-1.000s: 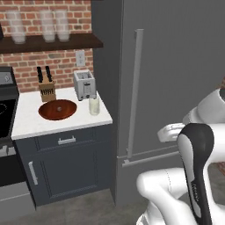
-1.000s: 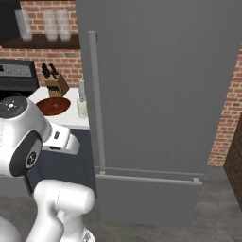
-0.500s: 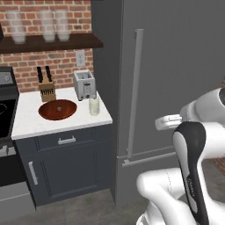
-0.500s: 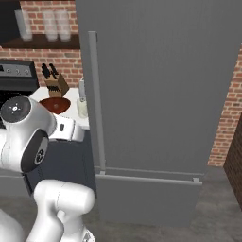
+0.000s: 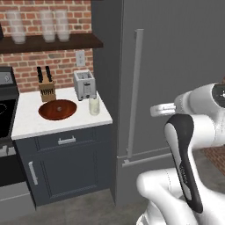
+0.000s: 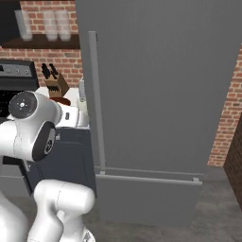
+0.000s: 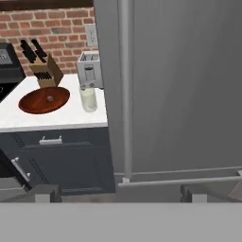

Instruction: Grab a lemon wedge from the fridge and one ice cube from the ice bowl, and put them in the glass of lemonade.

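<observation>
End effector: fingers spread apart, empty, facing the shut fridge. Table: glass of lemonade just beside ice bowl; toaster and knife block behind.

I stand in a home kitchen: a tall grey fridge beside a white surface bearing a toaster and knife block, brick wall behind.
</observation>
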You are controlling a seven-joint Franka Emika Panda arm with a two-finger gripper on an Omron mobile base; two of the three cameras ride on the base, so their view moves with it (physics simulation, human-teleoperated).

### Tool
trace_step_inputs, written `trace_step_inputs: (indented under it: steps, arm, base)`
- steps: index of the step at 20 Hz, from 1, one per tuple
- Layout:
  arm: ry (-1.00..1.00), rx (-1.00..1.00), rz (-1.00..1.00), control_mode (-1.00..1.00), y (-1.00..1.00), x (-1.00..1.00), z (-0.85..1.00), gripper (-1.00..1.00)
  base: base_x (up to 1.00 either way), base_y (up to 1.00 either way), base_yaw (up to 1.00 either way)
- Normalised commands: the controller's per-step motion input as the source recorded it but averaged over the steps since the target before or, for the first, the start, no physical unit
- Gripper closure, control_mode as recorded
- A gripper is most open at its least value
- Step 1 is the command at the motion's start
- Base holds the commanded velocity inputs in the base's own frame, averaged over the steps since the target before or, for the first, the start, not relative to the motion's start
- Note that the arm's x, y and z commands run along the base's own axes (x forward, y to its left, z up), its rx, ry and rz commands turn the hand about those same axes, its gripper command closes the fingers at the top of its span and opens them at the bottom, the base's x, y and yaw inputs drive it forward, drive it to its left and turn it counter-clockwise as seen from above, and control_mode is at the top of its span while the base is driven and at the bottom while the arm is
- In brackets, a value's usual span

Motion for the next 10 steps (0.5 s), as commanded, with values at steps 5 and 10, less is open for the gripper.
trace_step_inputs:
  steps: [5,10]
  arm:
    - [0.0,0.0,-0.02,-1.0,0.0,0.77,0.35,-1.0]
    - [0.0,0.0,0.0,-1.0,0.0,0.87,0.26,-1.0]
  base:
    - [0.0,0.0,0.0]
    - [0.0,0.0,0.0]
